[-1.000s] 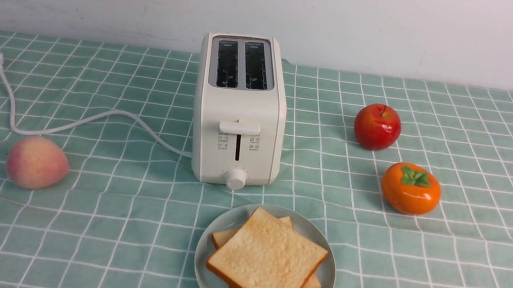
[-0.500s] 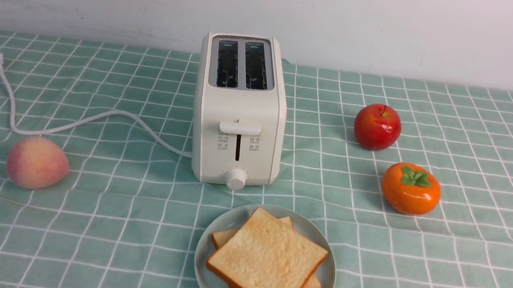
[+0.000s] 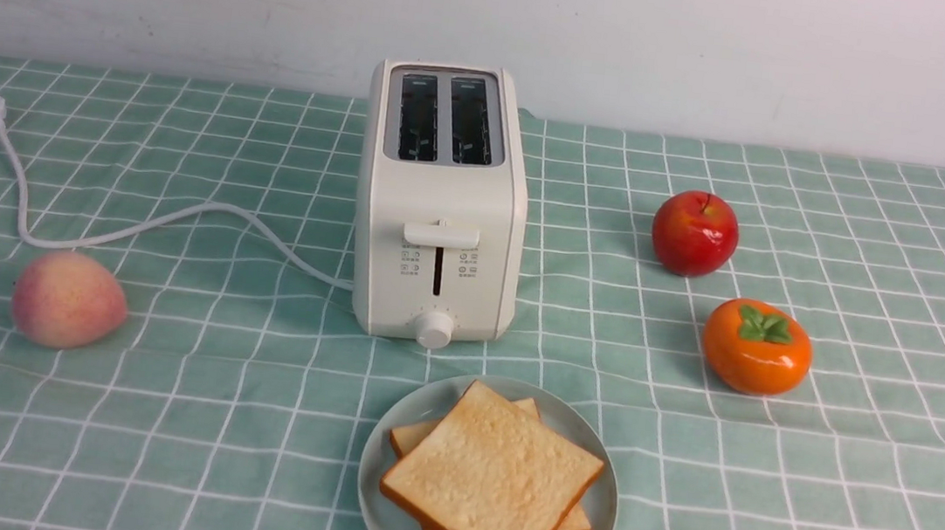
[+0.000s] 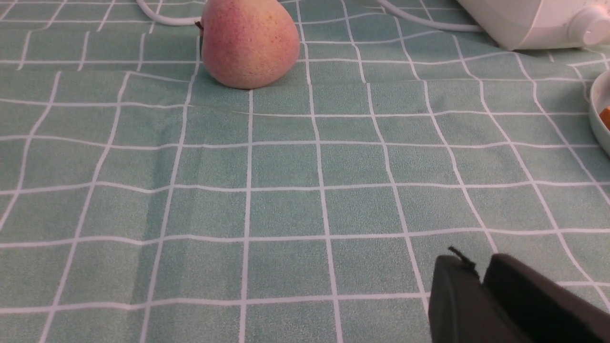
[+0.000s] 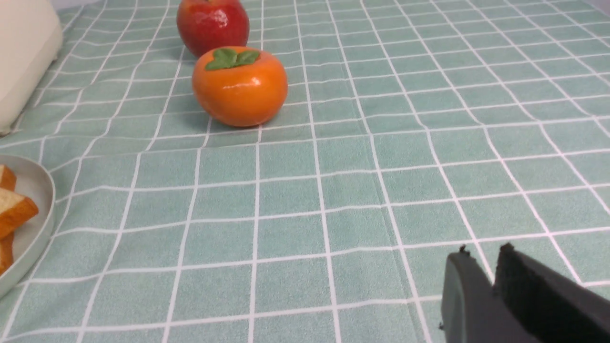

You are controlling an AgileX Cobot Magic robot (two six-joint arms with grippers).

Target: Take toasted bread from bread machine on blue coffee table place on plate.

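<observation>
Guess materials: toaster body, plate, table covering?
Toaster: looks like moulded plastic, cream, matte with a soft sheen and rounded corners. Plate: probably glazed ceramic or melamine, smooth pale grey; can't tell which. Table covering: fabric cloth with a fine nap, showing wrinkles and creases.

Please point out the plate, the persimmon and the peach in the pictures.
plate point(image 3: 413, 417), front view, bare rim at its upper left.
persimmon point(image 3: 756, 356), front view, orange body.
peach point(image 4: 248, 45), left wrist view, middle of its side.

Plain white wall point(image 3: 723, 54) (faintly scuffed), soft even light
</observation>
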